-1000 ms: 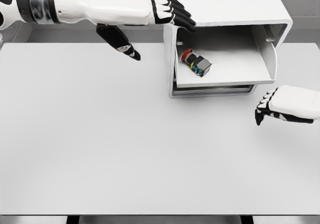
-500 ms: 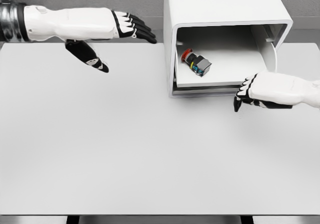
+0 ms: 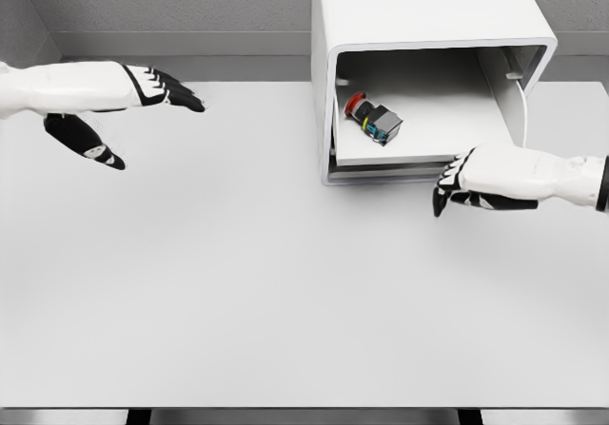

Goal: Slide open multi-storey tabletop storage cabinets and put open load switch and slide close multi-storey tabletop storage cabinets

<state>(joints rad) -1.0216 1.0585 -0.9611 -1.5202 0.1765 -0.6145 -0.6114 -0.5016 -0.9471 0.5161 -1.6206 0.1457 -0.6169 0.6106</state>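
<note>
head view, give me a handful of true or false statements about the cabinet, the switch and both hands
1. The switch lies inside the pulled-out drawer of the cabinet. True.
2. The left hand is gripping the switch. False: it is out over the table, far left of the cabinet, fingers spread and holding nothing.
3. The right hand is at the drawer's front edge. True.
4. The drawer is fully closed. False: it stands open, with the switch in plain sight.
5. The switch has a red end. True.
6. The right hand holds the switch. False: the switch lies apart from it on the drawer floor.
</note>
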